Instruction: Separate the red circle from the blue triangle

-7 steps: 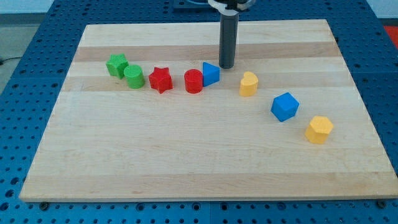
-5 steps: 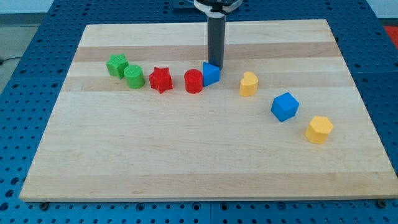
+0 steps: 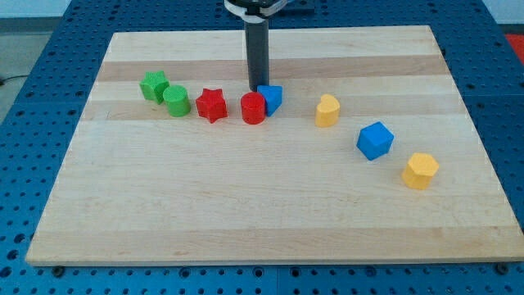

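Currently the wooden tabletop (image 3: pixel 270 213) fills most of the view, resting on a blue perforated base (image 3: pixel 33 98). No gripper on this arm: the dark rod (image 3: pixel 258 53) comes down from the view's top, and my tip (image 3: pixel 258 90) sits just above the seam between the red circle (image 3: pixel 253 108) and the blue triangle (image 3: pixel 270 97), at their top side; contact cannot be told. The red circle and blue triangle are touching, the triangle on the circle's upper right.

Other blocks, larger first: blue cube (image 3: pixel 376 140) toward the view's right; yellow hexagon block (image 3: pixel 421 170) below and right of it, near the tabletop's right edge; red star (image 3: pixel 211 105) just left of the red circle; yellow block (image 3: pixel 327 111) right of the triangle, apart from it; green star (image 3: pixel 153 85) and green cylinder (image 3: pixel 176 102) touching, at the row's left end.
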